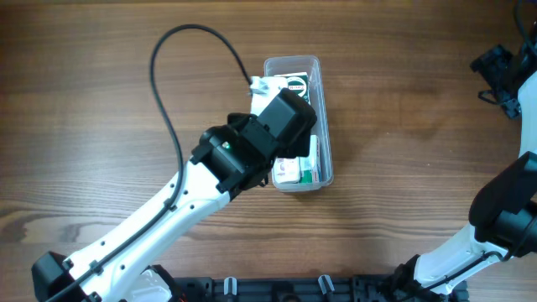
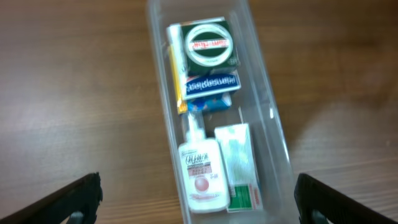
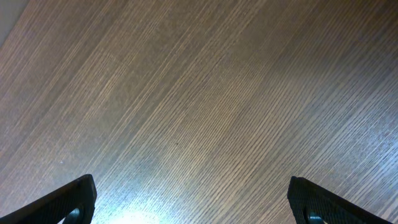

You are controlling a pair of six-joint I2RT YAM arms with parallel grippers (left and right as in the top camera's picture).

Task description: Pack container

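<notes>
the container [image 2: 256,102] holds a blue box [image 2: 210,84] reading hansaplast.

Overhead straight down, left wrist close above container [image 2: 252,93] both share, right wrist facing table [image 3: 199,93]

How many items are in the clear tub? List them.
5: green box at far end, slim yellow item along left wall, blue Hansaplast box midway, white bottle and white-green packet nearest. More may lie beneath.
</notes>
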